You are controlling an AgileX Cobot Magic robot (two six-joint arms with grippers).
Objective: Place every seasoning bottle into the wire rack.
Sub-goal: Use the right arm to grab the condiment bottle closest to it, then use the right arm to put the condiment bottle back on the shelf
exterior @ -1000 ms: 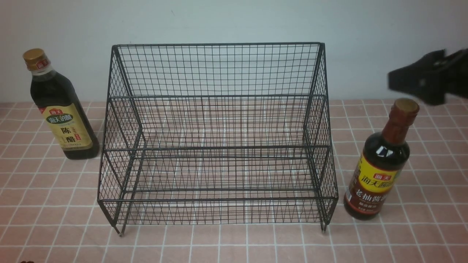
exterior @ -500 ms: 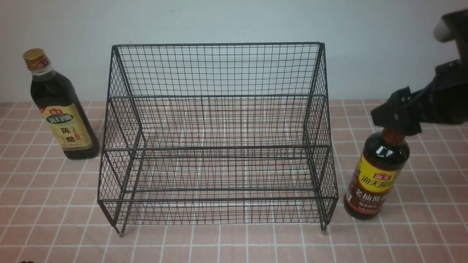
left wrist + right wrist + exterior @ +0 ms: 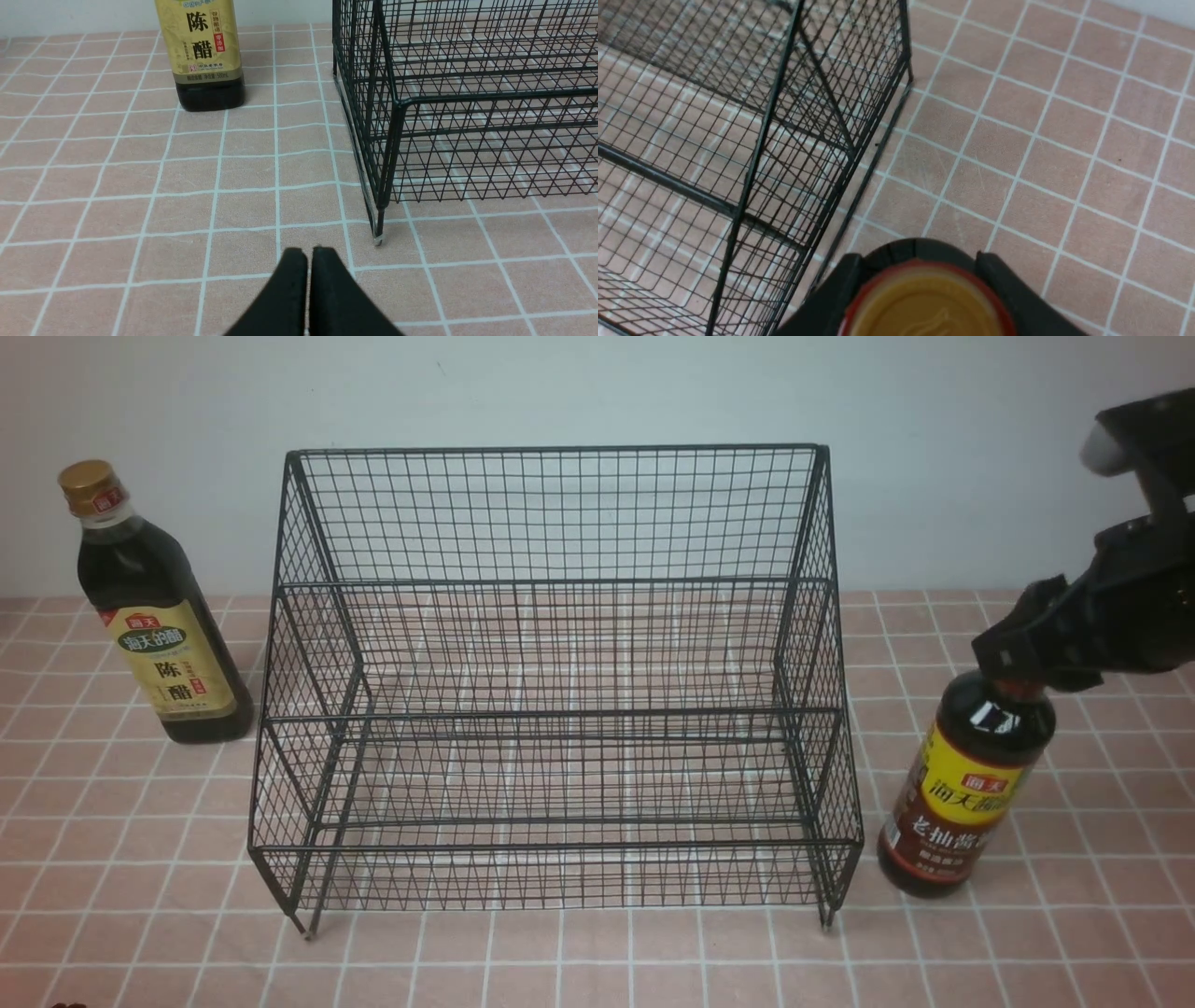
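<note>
The black wire rack (image 3: 560, 581) stands empty in the middle of the tiled table. The square seasoning bottle (image 3: 159, 635) with a gold cap stands upright to its left, untouched. The round seasoning bottle (image 3: 971, 784) with a yellow-brown label stands right of the rack, leaning slightly to the right. My right gripper (image 3: 1022, 658) has come down over its neck and is shut on it; in the right wrist view the fingers (image 3: 850, 280) hug both sides of the cap (image 3: 924, 303). My left gripper (image 3: 308, 252) is shut and empty, low over the tiles near the rack's front left foot (image 3: 378, 239).
A pale wall runs behind the rack and bottles. The square bottle's base (image 3: 210, 93) shows ahead of the left gripper, with the rack's side (image 3: 373, 116) beside it. The rack's right side (image 3: 822, 116) is close to the held bottle.
My right gripper came down from above the round bottle's cap onto its neck and closed on it. The bottle now leans a little to the right. The left arm has not moved.
</note>
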